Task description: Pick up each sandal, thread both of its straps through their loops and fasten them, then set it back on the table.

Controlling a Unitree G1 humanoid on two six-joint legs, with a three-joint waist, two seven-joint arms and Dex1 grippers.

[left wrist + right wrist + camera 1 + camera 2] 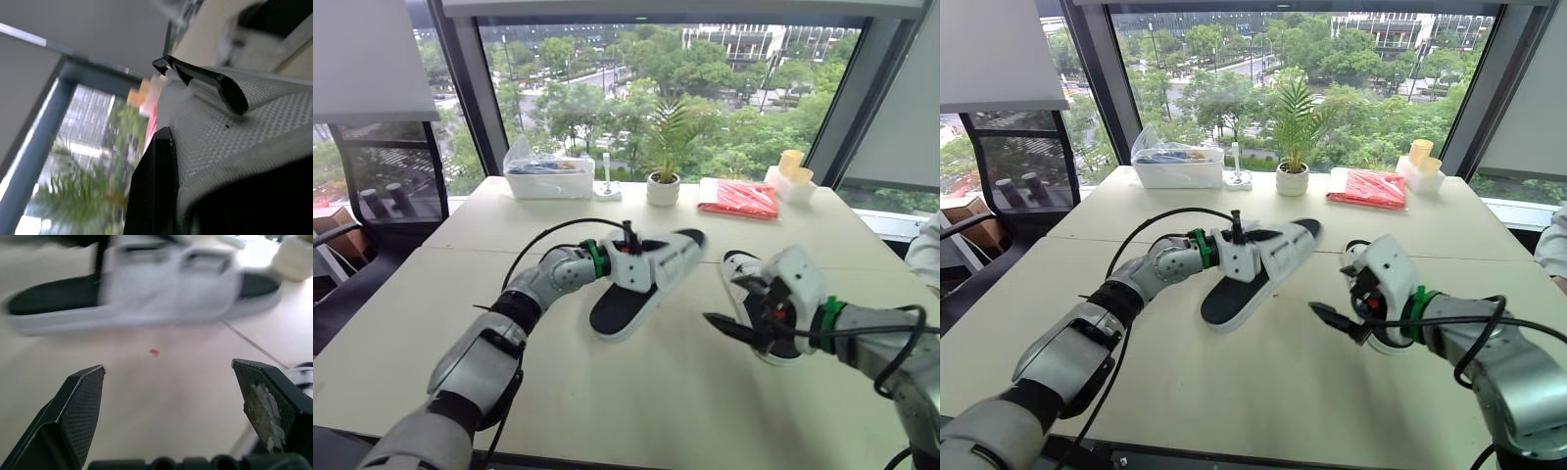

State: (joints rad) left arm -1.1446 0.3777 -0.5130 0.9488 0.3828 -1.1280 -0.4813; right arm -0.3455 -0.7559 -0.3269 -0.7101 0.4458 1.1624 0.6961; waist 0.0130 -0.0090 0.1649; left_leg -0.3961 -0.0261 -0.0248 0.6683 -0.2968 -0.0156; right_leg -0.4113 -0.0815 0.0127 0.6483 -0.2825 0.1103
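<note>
Landmark for all positions: plant pot (663,188) at the window edge of the table (636,411).

Left gripper (631,257): closed on the strap of the held sandal (625,305). In the left wrist view, the sandal's black strap loop lies across the top of the grey mesh strap and 1 black finger stands against its left edge. The strap is pinched between the 2 fingers.

Held sandal: on the robot's side of the pot, almost straight in front of it. It is tilted. The toe end is lifted and points towards the pot, and the heel end is down on the table. Black footbed, white sole, pale straps.

Right gripper (167,366): spread wide and holding nothing. It is on the robot's side of the pot and off to the pot's right, low over the table. The right wrist view looks across bare tabletop at the held sandal, which is well apart from both fingers. A small red speck (154,352) lies on the table between them.

Other sandal (740,264): flat on the table, nearer the pot than the right gripper is, just behind that gripper and partly hidden by it. Whether they touch cannot be told.
</note>
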